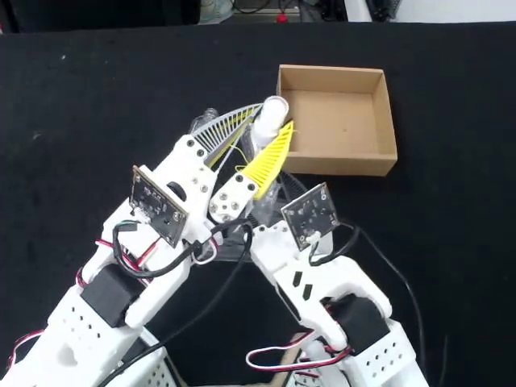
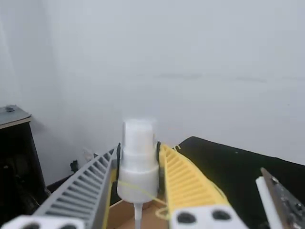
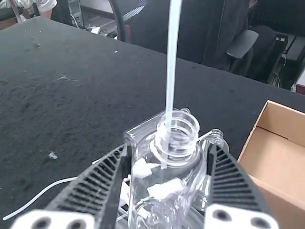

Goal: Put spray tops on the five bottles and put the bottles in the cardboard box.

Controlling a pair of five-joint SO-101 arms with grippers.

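- The left gripper [image 2: 138, 151], one grey ribbed finger and one yellow, is pinched on the round white plastic spray top [image 2: 138, 143], pressing its collar from both sides.
- In the high view that spray top [image 1: 272, 111] is held up at about 12 o'clock from the two arms' wrists, just beside the 9 o'clock wall of the box.
- A thin white dip tube [image 3: 172, 57] hangs straight down from the top, and its lower end is inside the open threaded neck of the bottle; the cap itself is not seated on the neck.
- The right gripper [image 3: 167, 151], with two dark ribbed fingers, is clamped on the shoulders of the clear, square-shouldered plastic bottle [image 3: 167, 191], which stands upright.
- The open brown cardboard box [image 1: 339, 161] sits on the black table [image 1: 97, 97] at about 1 o'clock from the grippers; its bare floor is visible.
- In the right wrist view a corner of the box [image 3: 267, 138] lies near the held bottle, not touching it.
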